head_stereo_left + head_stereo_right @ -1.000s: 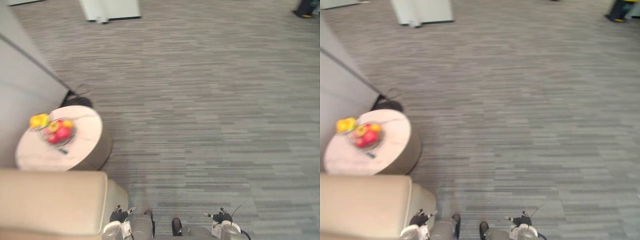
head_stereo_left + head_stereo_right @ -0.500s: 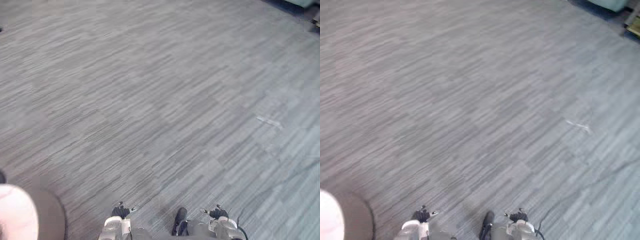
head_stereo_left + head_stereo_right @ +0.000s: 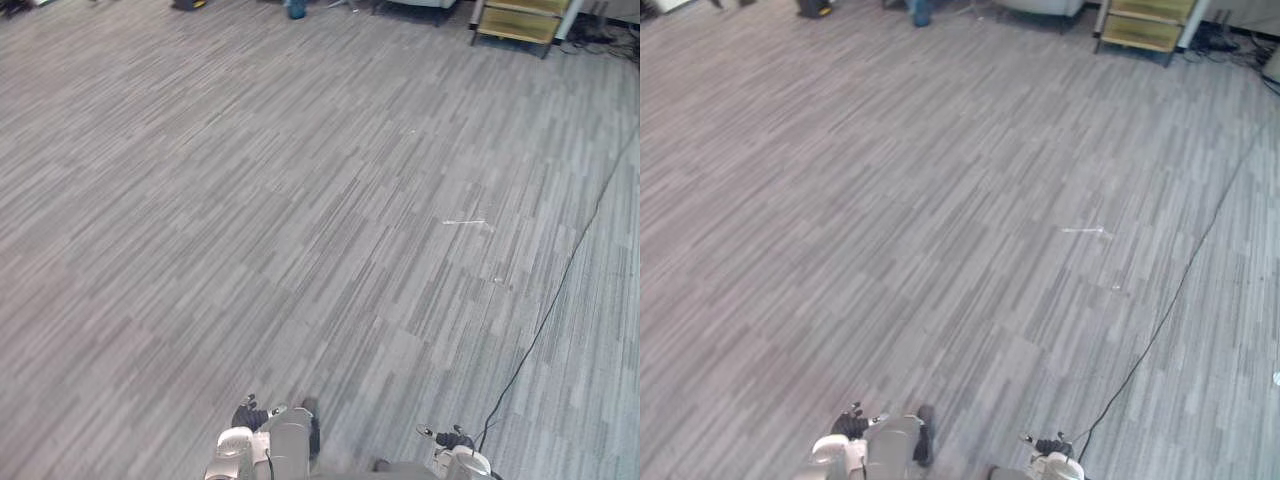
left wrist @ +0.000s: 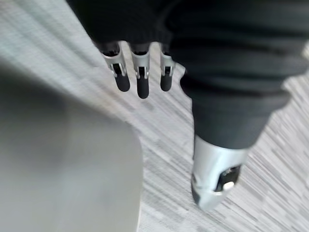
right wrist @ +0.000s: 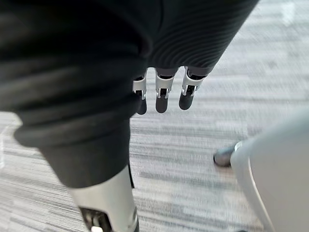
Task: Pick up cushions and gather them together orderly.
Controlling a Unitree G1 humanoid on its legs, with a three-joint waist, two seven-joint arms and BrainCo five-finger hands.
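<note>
Searching for cushions, by the look of it: where they lie I cannot tell, and neither hand has one. Left hand [image 4: 141,82] hangs low at the bottom edge of the head view, left of centre, fingers straight and released, thumb apart, nothing past them but floor [image 3: 300,200]. Right hand [image 5: 161,94] mirrors it at the lower right, fingers slack and pointing down, empty too. That reads as a walking carry: arms parked at the sides because nothing is within reach to grab. Ahead, grey striped carpet runs wide to the top of the frame. A small white scrap [image 3: 463,222] lies right of centre, and a wooden shelf [image 3: 515,20] stands at the upper right. Task looks barely begun from here; finding a cushion comes first.
</note>
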